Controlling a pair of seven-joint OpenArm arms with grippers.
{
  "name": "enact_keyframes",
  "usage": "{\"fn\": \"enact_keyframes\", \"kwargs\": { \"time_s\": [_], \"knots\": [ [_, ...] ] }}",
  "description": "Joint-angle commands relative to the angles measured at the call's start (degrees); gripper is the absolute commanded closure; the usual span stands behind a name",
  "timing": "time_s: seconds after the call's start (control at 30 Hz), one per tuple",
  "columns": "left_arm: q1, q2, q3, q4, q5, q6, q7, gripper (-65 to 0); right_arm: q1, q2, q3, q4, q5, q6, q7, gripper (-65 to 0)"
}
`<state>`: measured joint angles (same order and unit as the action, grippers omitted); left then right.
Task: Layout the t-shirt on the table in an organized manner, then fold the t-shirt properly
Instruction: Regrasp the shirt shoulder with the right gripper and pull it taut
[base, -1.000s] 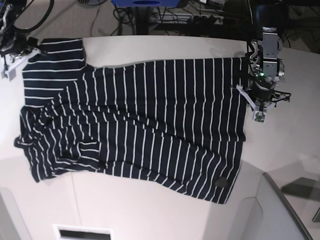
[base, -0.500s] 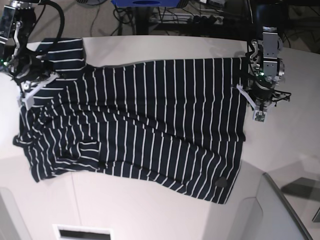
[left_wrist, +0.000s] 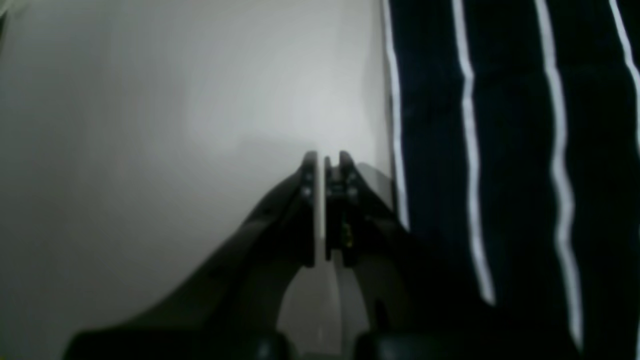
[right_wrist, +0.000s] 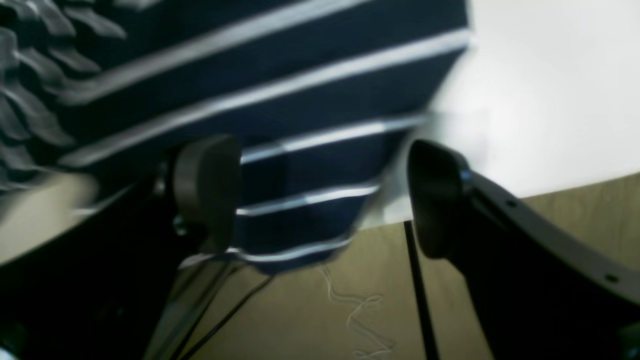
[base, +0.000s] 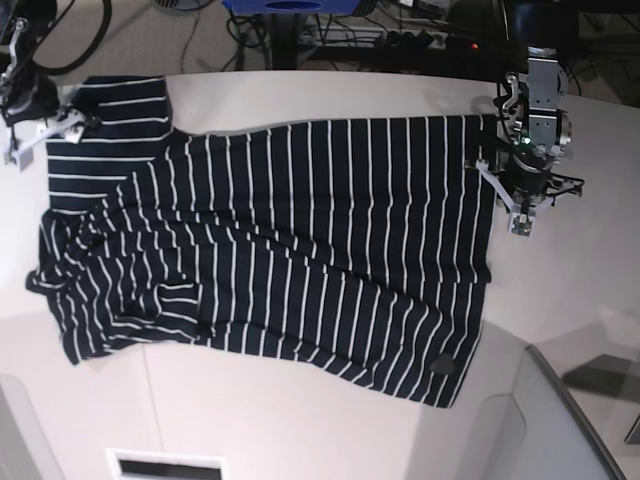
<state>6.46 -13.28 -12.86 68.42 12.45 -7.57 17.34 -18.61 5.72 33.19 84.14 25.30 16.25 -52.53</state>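
Note:
The t-shirt (base: 300, 240), dark with thin white stripes, lies spread across the white table (base: 300, 420), wrinkled at its left end. My right gripper (base: 40, 135) is at the far left corner by the sleeve. In the right wrist view it (right_wrist: 320, 195) stands open, with the sleeve's edge (right_wrist: 300, 100) lying between and beyond its fingers, over the table's edge. My left gripper (base: 520, 215) is at the shirt's right edge. The left wrist view has it (left_wrist: 325, 160) shut on nothing, over bare table (left_wrist: 150, 125) just beside the striped cloth (left_wrist: 515, 125).
A small dark grey rounded piece (base: 440, 365) sits on the shirt's lower right corner. Beyond the far table edge are cables and stands (base: 330, 35). Wood floor with cables (right_wrist: 350, 310) lies below the left corner. A grey panel (base: 580, 420) is at the lower right.
My right gripper swung in over the sleeve, then back out to the far left corner, and has opened. The sleeve lies about as before. My left gripper shifted slightly toward the far edge, still shut.

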Motion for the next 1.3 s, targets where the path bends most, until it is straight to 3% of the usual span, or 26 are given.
{"fn": "enact_keyframes", "kwargs": {
  "time_s": [0.0, 0.27, 0.4, 0.47, 0.6, 0.8, 1.03, 1.27],
  "knots": [
    [-0.4, -0.7, -0.2, 0.9, 0.2, 0.4, -0.9, 0.0, -0.1, 0.6, 0.3, -0.8, 0.4, 0.1, 0.9, -42.9],
    [-0.4, -1.4, -0.2, 0.7, 0.2, 0.4, -0.9, 0.0, -1.3, 0.6, -0.1, -3.4, 0.4, 0.3, 2.5, -34.1],
    [-0.5, -1.4, -0.2, 0.7, 0.2, 0.4, -0.9, 0.0, -1.0, 0.6, -0.2, -1.0, 0.4, 0.4, 1.9, -8.1],
    [-0.6, -1.4, -0.2, 0.7, 0.2, 0.4, -0.9, 0.0, -1.1, 0.5, -0.2, 1.4, 0.2, 0.4, 1.9, -1.5],
    [-0.6, -1.4, -0.2, 0.7, 0.2, 0.4, -0.9, 0.0, -1.0, 0.6, -0.3, 5.8, 0.0, 0.1, 0.4, -2.4],
    [-0.7, -1.4, -0.2, 0.7, 0.2, 0.4, -0.9, 0.0, 1.9, 0.9, -1.9, 9.8, -0.2, -0.2, -7.3, -2.3],
    [-0.8, -1.3, -0.2, 0.7, 0.2, 0.4, -0.9, 0.0, 4.9, 0.6, -16.4, 12.3, -9.3, -12.5, -8.8, -2.4],
    [-0.4, -1.3, -0.2, 0.7, 0.2, 0.4, -0.9, 0.0, 12.1, 0.6, -30.6, 5.4, -17.1, -24.6, -8.9, -3.0]
  ]
}}
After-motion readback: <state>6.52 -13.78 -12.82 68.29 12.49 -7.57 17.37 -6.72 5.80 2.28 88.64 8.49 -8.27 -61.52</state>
